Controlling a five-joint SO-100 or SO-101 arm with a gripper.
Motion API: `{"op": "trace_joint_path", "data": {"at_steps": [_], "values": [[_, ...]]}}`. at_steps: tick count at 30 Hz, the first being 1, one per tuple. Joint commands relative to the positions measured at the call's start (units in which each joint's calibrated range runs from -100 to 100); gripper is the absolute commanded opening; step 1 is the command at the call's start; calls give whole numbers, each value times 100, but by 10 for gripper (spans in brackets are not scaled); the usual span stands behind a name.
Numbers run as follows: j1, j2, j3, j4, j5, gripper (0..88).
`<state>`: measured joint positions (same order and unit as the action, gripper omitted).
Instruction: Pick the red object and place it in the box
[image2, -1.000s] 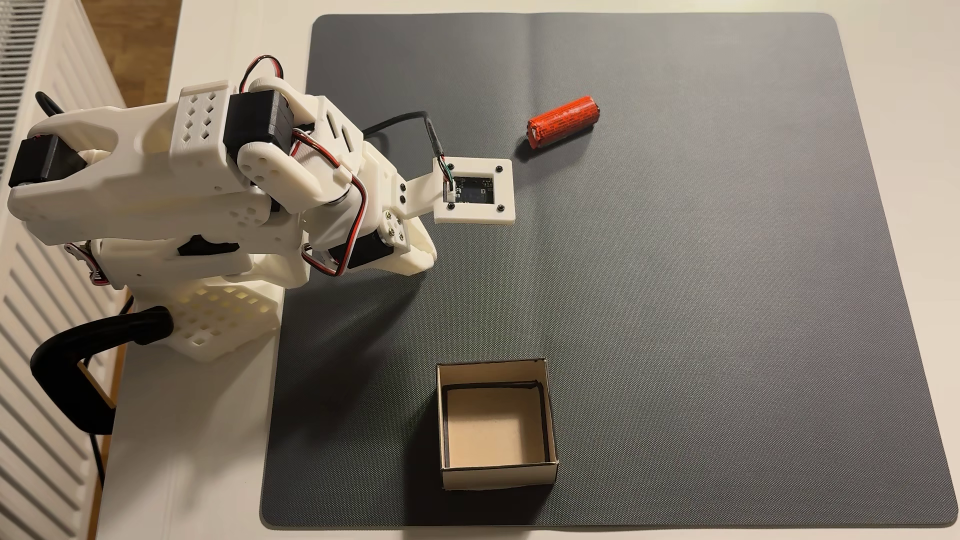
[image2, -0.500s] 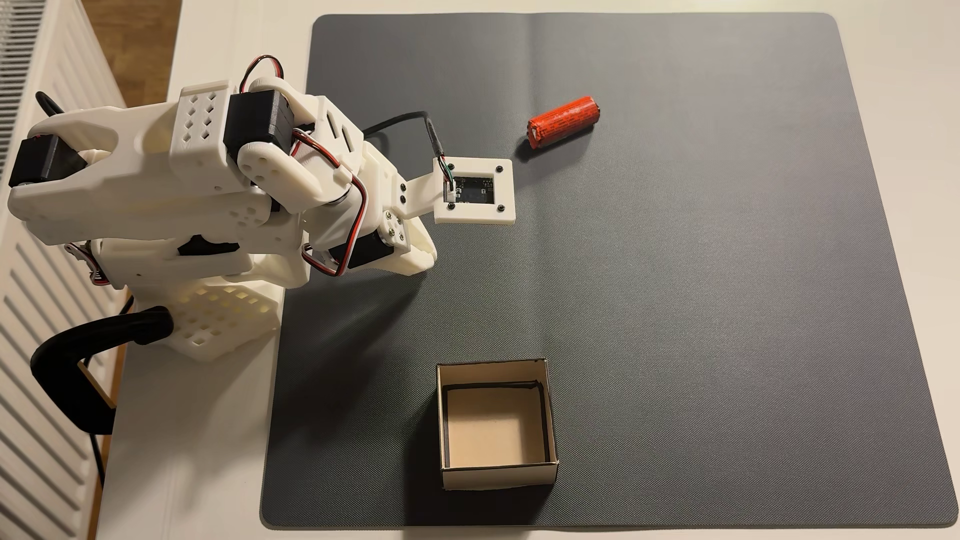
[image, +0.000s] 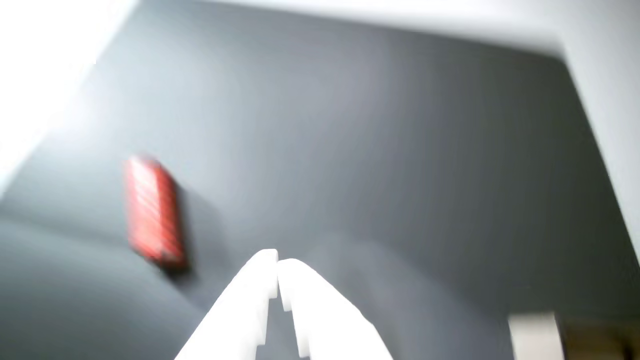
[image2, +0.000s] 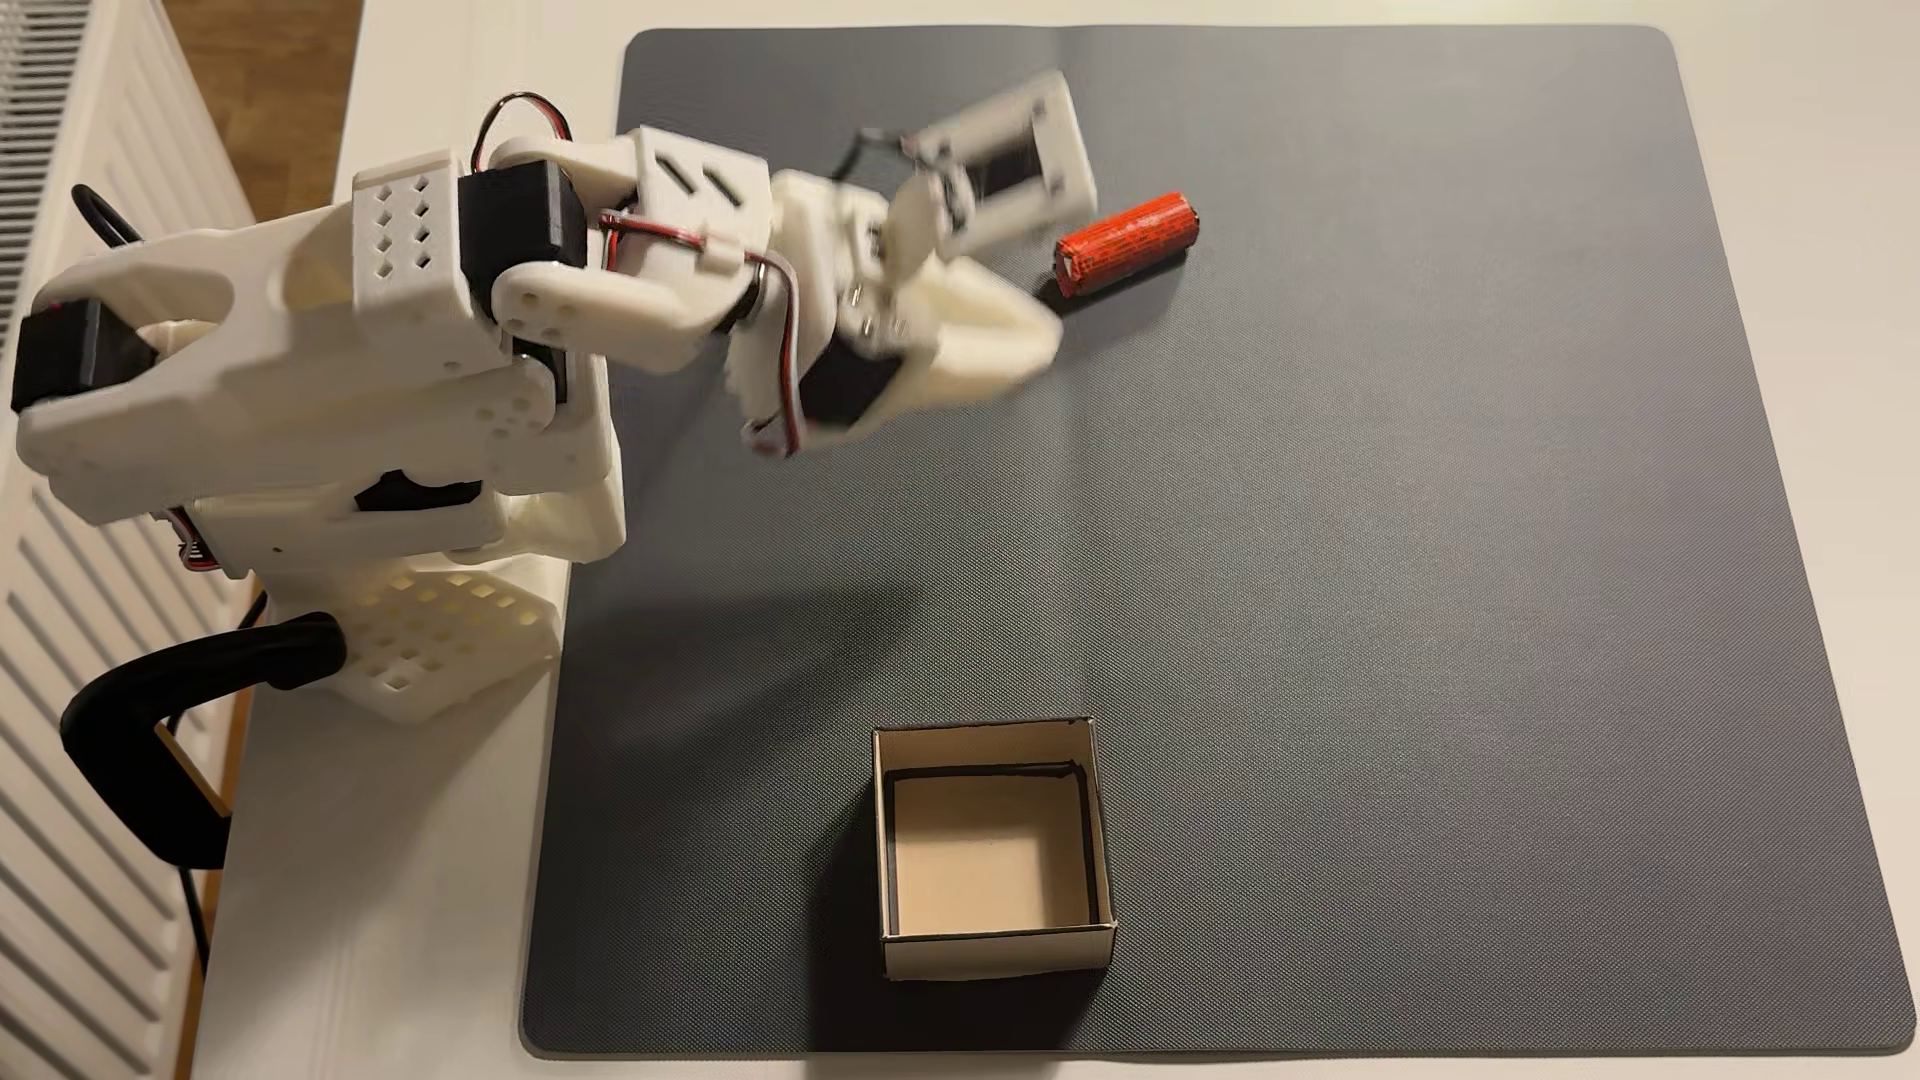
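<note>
Grey mat (image2: 1351, 623) covers the table. Gripper (image: 277, 265), fingers together, empty; red object (image: 152, 212) lies left of it in the wrist view, long axis running up-frame.
</note>
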<state>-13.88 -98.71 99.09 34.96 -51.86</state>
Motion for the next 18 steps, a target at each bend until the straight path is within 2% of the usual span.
{"op": "trace_joint_path", "data": {"at_steps": [1, 3, 6, 18], "values": [[-520, 15, 64, -620, -540, 7], [-876, 24, 64, -602, -764, 8], [-1121, 24, 64, -410, -769, 8], [-1218, 432, 19, -183, -733, 13]]}}
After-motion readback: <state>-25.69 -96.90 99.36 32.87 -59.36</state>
